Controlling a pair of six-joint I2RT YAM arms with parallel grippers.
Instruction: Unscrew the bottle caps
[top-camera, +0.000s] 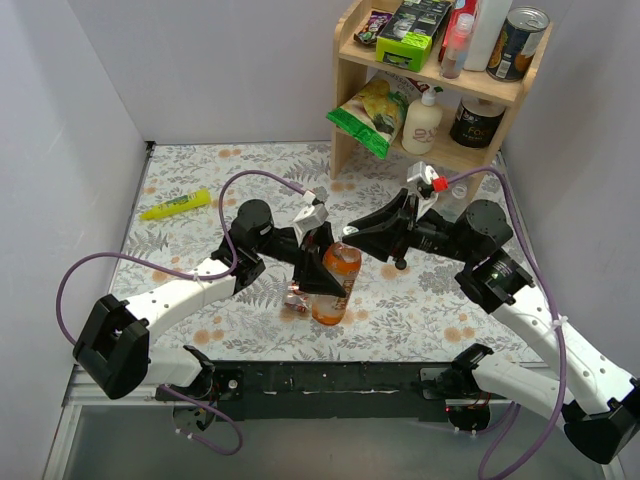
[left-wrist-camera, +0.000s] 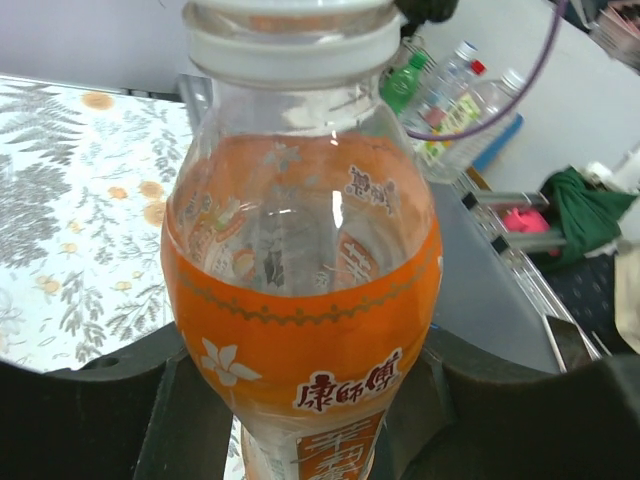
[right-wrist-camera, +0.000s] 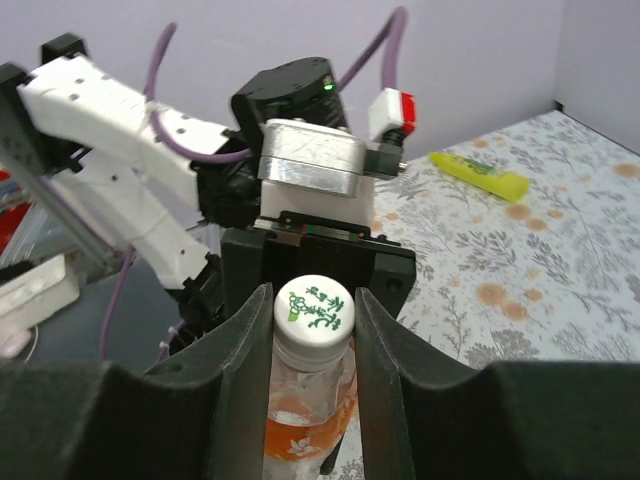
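Observation:
An empty clear bottle (top-camera: 338, 285) with an orange label is held in the air above the flowered table between the two arms. My left gripper (top-camera: 318, 275) is shut on its body; in the left wrist view the dark fingers (left-wrist-camera: 150, 410) press the orange label (left-wrist-camera: 300, 330) from both sides. The whitish bottle cap (right-wrist-camera: 315, 308) with green print sits on the neck. My right gripper (right-wrist-camera: 315, 322) is shut on that cap, one finger (right-wrist-camera: 245, 350) against each side of it. From above, the right gripper (top-camera: 345, 236) reaches the bottle's top from the right. The cap's rim (left-wrist-camera: 290, 45) also shows in the left wrist view.
A small reddish object (top-camera: 297, 302) lies on the table below the bottle. A yellow-green tube (top-camera: 176, 205) lies at the far left. A wooden shelf (top-camera: 440, 75) at the back right holds tins, a pump bottle (top-camera: 422, 120) and a snack bag (top-camera: 372, 115). Other bottles (left-wrist-camera: 450, 90) stand behind.

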